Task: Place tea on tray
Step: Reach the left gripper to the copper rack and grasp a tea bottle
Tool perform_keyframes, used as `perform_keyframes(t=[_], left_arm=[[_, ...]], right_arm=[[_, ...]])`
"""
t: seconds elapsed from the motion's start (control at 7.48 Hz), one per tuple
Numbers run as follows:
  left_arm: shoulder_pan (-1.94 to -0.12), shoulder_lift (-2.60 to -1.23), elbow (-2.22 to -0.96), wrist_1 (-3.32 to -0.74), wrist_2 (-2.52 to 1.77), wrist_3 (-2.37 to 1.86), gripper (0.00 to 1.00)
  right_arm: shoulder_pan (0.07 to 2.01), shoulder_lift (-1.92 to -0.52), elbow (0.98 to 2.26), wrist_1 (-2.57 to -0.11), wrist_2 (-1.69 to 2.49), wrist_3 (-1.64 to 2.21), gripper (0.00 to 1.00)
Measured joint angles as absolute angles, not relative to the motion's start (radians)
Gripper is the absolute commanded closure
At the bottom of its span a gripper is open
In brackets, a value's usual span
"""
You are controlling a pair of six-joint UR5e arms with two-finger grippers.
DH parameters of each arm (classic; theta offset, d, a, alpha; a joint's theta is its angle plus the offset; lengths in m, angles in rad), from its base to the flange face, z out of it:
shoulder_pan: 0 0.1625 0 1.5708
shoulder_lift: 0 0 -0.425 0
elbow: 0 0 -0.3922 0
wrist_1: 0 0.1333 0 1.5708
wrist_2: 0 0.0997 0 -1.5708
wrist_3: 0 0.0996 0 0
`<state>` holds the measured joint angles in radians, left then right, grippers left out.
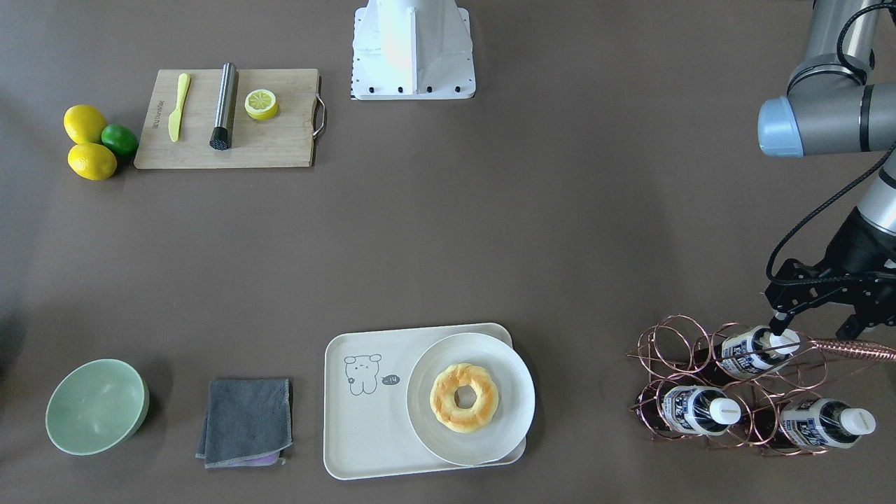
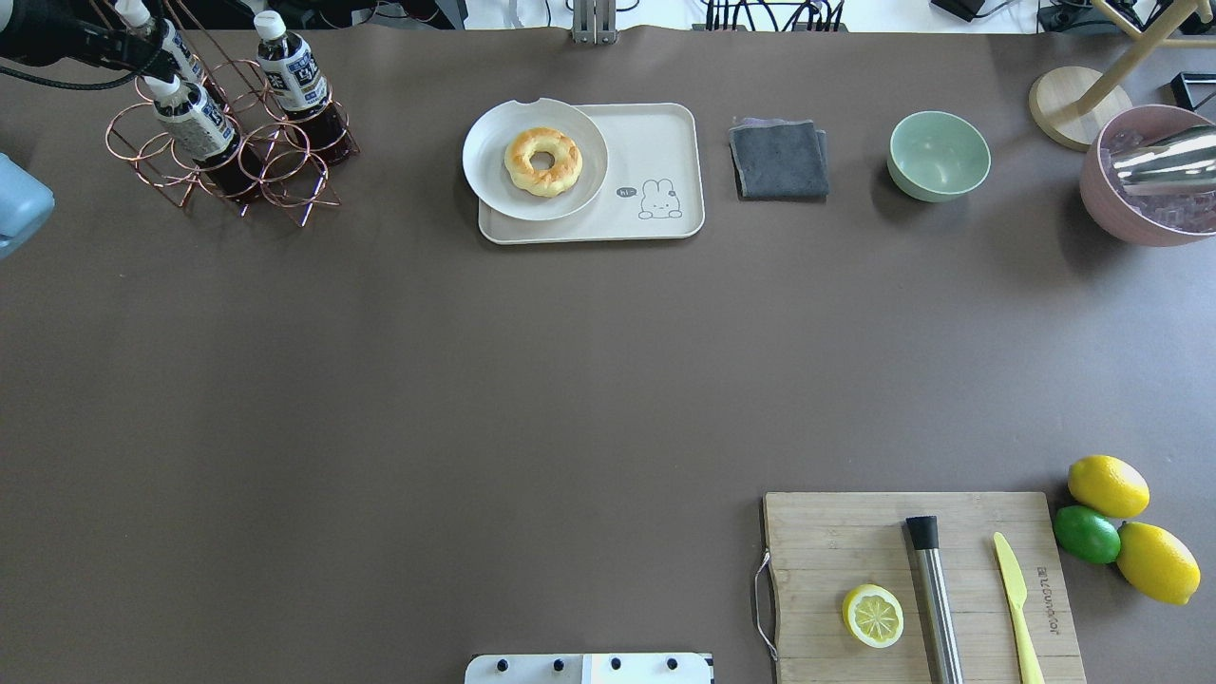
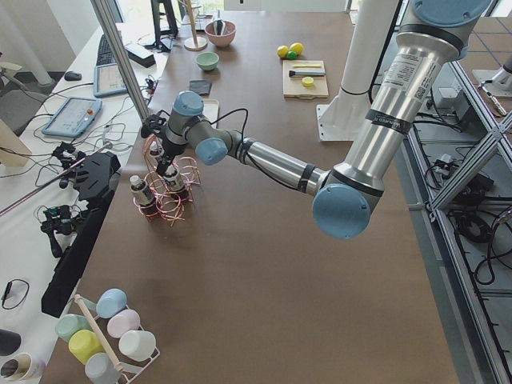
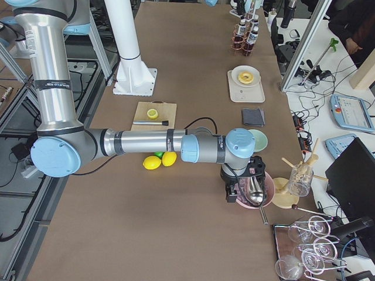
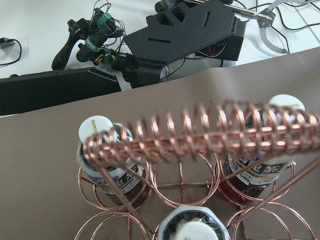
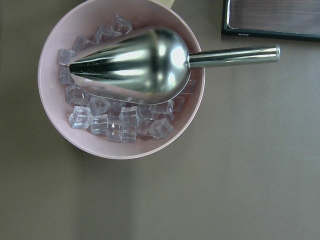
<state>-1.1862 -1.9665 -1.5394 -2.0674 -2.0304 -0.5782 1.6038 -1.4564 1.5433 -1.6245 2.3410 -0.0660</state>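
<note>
Copper rack [image 5: 200, 135], left pincer [image 1: 814, 326] spread above tea [image 1: 752, 350]

The table [image 2: 380, 380] has a matt brown cover. The rack [image 5: 200, 132] is shiny copper wire, the 3 bottles [image 1: 689, 408] clear plastic. The tray [image 1: 364, 448] looks smooth matt plastic, the board [image 1: 280, 140] pale wood, the cloth [image 1: 246, 420] soft fabric.

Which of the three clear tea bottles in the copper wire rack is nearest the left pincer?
The bottle alone in its row; its white cap is right at the left pincer; the other two stand in the copper rack's other row.
</note>
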Motion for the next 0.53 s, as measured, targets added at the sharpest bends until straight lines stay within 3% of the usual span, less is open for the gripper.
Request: perform_keyframes(t=[0.27,0.53], left_arm=[[-1.178,-1.980,-1.523,-2.069,-2.030,-0.594,0.19],[-1.162,-1.991,-1.509,-2.071,-2.029,-0.598,0.37]], right_arm=[[1.604,-1.456,1.543,-1.624,2.341,-0.066,0.00],[1.605,-1.456,1.543,-1.625,2.341,-0.066,0.00]])
